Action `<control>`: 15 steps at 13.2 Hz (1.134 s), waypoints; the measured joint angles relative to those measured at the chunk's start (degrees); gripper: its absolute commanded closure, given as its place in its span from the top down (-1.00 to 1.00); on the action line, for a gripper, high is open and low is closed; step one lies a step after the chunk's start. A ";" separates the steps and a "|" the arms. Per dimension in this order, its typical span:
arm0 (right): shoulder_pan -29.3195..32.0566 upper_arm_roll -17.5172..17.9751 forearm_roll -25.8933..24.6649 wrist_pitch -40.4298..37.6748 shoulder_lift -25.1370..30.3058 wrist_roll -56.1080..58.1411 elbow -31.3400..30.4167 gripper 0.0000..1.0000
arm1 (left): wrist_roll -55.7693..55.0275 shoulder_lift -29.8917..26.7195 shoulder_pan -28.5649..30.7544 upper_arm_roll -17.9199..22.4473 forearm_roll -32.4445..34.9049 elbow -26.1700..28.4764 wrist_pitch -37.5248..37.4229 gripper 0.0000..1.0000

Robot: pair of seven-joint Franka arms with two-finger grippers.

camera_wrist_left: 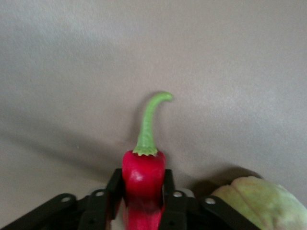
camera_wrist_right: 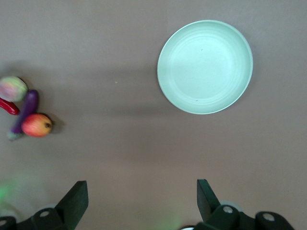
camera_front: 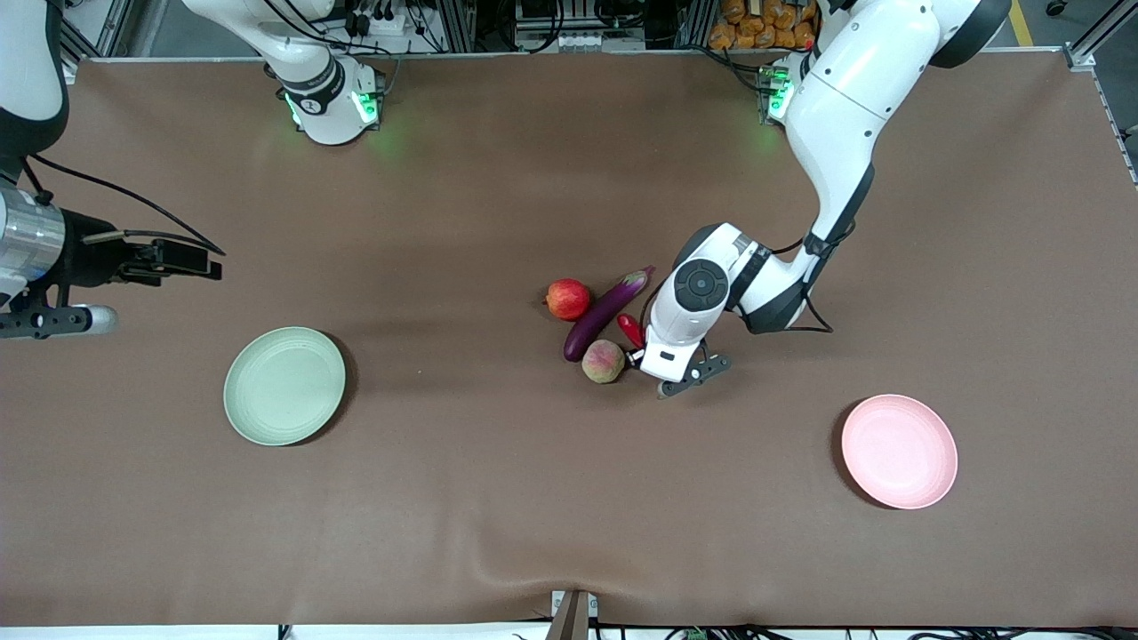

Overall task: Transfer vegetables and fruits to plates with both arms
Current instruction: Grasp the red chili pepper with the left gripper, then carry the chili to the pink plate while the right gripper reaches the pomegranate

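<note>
Left gripper (camera_wrist_left: 144, 203) clamping chili pepper (camera_wrist_left: 143, 179) beside peach (camera_front: 603, 361); right gripper (camera_wrist_right: 141, 199) moving, fingers apart, above table (camera_front: 498, 498). No legible writing.

Pomegranate (camera_front: 568, 299), eggplant (camera_front: 605, 311), chili (camera_front: 630, 329), peach (camera_front: 603, 361) clustered mid-table, between two plates (camera_front: 284, 386)

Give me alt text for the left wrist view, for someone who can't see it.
The left gripper is shut on a glossy red chili pepper, its curved green stem pointing away over the brown table. A yellowish-green peach sits just beside it.
</note>
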State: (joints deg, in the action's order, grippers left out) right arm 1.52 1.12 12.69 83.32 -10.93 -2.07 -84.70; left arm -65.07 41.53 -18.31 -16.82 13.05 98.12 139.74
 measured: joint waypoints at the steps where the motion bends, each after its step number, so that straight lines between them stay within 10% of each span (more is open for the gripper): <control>1: -0.89 0.15 0.53 -0.03 0.00 -2.28 -0.06 1.00 | 1.60 -0.22 0.41 0.06 0.52 -0.21 -0.32 -1.00; 9: -12.99 0.59 4.05 3.59 -1.47 -23.68 -1.74 1.00 | 30.32 -9.65 18.95 0.57 0.78 0.10 -9.47 -1.00; 15: -31.18 0.75 4.13 23.72 -7.71 -46.20 -8.91 1.00 | 36.66 -8.93 30.48 0.49 0.78 -3.82 -9.22 -1.00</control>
State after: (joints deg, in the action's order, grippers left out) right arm -29.65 1.87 16.82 107.04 -18.64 -48.27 -93.60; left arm -28.41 32.60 12.17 -16.33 13.83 94.30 130.51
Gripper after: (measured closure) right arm 0.000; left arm 0.670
